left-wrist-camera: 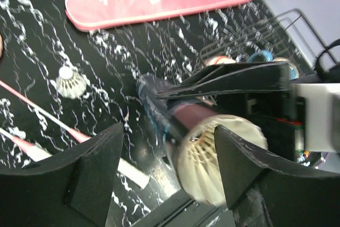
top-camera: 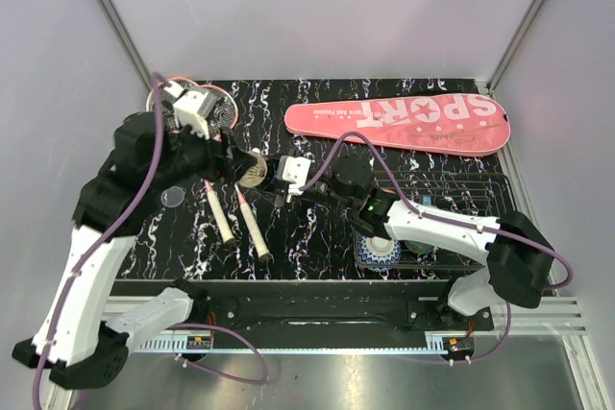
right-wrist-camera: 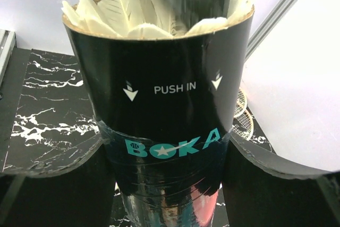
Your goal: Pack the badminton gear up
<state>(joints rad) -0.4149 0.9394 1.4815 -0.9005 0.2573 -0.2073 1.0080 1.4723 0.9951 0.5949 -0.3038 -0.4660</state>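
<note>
My right gripper (right-wrist-camera: pixel 166 147) is shut on the black "BOKA" tube (right-wrist-camera: pixel 159 94), which it holds upright above the table, its open mouth facing up. White shuttlecock feathers (right-wrist-camera: pixel 127 9) fill that mouth. My left gripper (left-wrist-camera: pixel 169 131) is open at the tube mouth (left-wrist-camera: pixel 207 158); one finger (left-wrist-camera: pixel 244 163) overlaps the rim and the other (left-wrist-camera: pixel 90 168) stands well clear. A loose shuttlecock (left-wrist-camera: pixel 71 82) lies on the table. Two pink rackets (top-camera: pixel 240 218) lie at the left with their white handles toward me. The pink SPORT cover (top-camera: pixel 394 122) lies at the back.
A black wire basket (top-camera: pixel 461 189) at the right holds patterned bowls (top-camera: pixel 378 252). A small clear round disc (top-camera: pixel 173 197) lies left of the racket handles. The racket heads (top-camera: pixel 207 103) sit at the back left under the left arm.
</note>
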